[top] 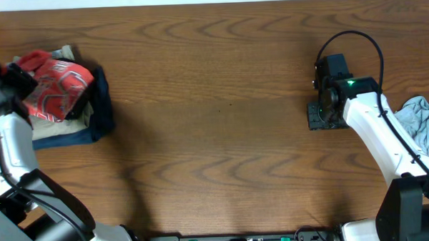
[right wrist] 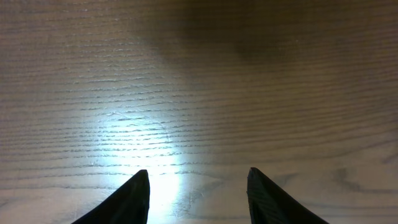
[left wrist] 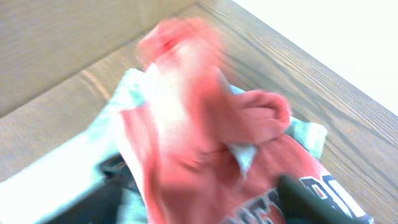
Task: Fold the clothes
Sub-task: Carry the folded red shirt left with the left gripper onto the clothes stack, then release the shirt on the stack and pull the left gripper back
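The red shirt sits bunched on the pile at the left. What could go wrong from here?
1. The red T-shirt lies crumpled atop the navy and beige garments near the left edge of the table; it could slide off or drag them askew.
2. The grey garment lies beside the right arm; a sweep might snag it.
3. The right claw stands open over bare wood, far from the shirt, so a two-arm fold needs a long reach.

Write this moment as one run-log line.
red T-shirt: bunched on pile; left jaws: unclear; right jaws: open, empty, over table; grey cloth: right edge
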Controlling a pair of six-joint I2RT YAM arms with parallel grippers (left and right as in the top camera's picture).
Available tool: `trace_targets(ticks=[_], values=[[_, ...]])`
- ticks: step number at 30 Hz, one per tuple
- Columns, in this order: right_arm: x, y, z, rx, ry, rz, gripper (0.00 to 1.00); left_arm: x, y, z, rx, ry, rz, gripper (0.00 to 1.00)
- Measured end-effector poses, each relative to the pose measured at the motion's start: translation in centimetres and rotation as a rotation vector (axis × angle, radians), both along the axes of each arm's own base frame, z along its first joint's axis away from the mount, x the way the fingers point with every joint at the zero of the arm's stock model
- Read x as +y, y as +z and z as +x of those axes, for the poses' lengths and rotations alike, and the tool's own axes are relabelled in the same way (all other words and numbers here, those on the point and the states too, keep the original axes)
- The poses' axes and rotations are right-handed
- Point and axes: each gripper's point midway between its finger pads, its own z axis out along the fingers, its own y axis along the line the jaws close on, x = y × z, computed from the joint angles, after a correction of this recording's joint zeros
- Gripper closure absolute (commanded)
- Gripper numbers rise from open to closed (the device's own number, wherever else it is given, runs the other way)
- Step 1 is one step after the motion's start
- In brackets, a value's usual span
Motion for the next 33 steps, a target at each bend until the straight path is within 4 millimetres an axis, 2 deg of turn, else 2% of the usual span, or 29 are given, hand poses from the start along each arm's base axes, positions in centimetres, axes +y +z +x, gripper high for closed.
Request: trace_targets(ticks=[4, 7, 10, 13, 17, 19, 24, 26, 29, 30, 33], values=[[0.0, 0.0, 0.0, 0.000, 0.000, 0.000, 0.48, 1.5, -0.2, -1.3, -0.022, 0.068, -0.043, 0.02], [0.0, 0.0, 0.0, 0.000, -0.001, 0.000, 0.45, 1.4, -0.1, -1.2, -0.066, 0.054, -0.098, 0.02], [0.0, 0.0, 0.0, -0.001, -0.005, 0.001, 0.36, -0.1, 0.1, -0.1, -0.108, -0.010, -0.158, 0.02], [0.1, 0.0, 0.1, -0.004, -0.007, 0.005, 0.25, -2.7, 0.3, 1.4, -0.138, -0.097, -0.220, 0.02], [0.5, 0.0, 0.5, -0.021, -0.006, 0.031, 0.09, -8.4, -0.2, 3.4, -0.112, -0.231, -0.300, 0.02], [1.1, 0.0, 0.8, -0.032, -0.001, 0.061, 0.01, -12.1, -1.0, 4.2, -0.068, -0.304, -0.343, 0.02], [3.0, 0.1, 1.4, -0.049, 0.031, 0.165, 0.01, -22.2, -3.5, 4.3, 0.108, -0.499, -0.397, 0.02], [3.8, 0.2, 1.6, -0.058, 0.045, 0.210, 0.01, -26.6, -4.7, 3.4, 0.206, -0.586, -0.389, 0.02], [4.8, 0.3, 1.7, -0.060, 0.060, 0.266, 0.01, -32.6, -6.4, 0.7, 0.372, -0.708, -0.369, 0.02], [5.1, 0.4, 1.7, -0.058, 0.066, 0.282, 0.01, -34.1, -7.0, -0.4, 0.430, -0.742, -0.365, 0.02], [5.5, 0.4, 1.2, -0.038, 0.068, 0.314, 0.01, -37.2, -8.4, -4.7, 0.614, -0.818, -0.359, 0.02]])
